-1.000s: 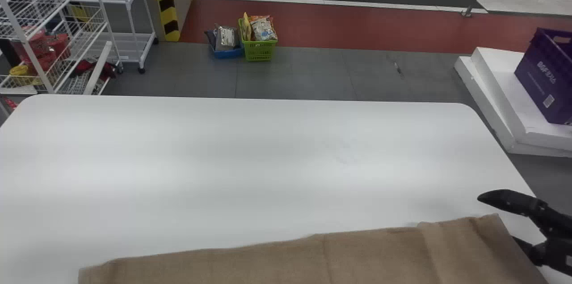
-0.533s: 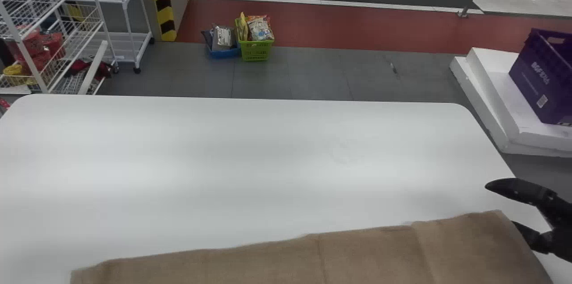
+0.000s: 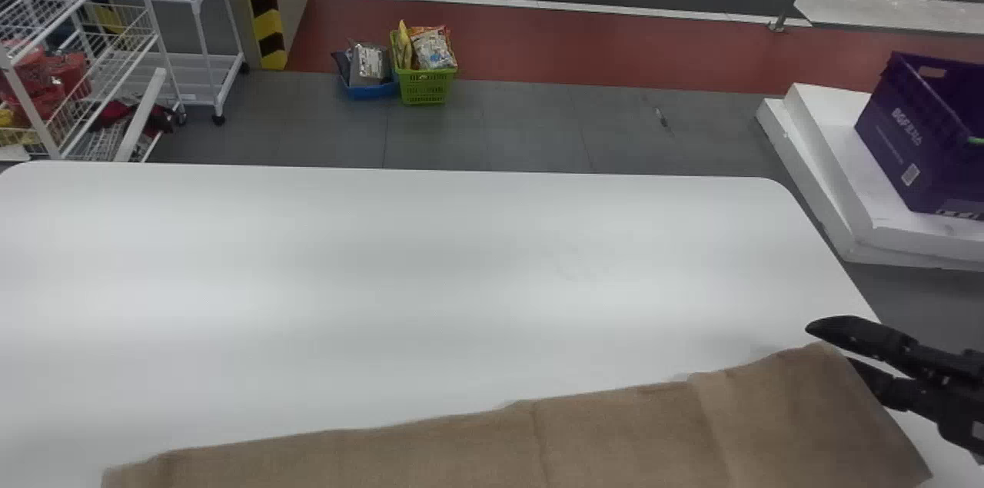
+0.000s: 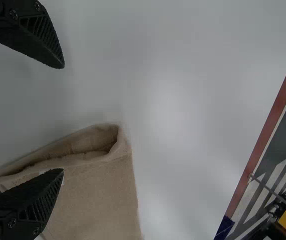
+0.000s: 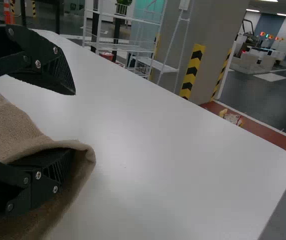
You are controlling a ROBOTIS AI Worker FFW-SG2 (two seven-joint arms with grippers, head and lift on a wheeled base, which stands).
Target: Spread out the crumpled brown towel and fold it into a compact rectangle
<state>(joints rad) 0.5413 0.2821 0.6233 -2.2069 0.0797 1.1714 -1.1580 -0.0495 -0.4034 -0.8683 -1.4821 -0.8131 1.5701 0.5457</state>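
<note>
Head view: right hand [image 3: 830, 346] spread, finger under towel [image 3: 530, 442]; left wrist view: hand [image 4: 62, 119] spread.

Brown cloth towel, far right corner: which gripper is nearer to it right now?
Right. The right gripper is at that corner, one finger tucked under the towel and the other above it; the left gripper is at the towel's left end.
</note>
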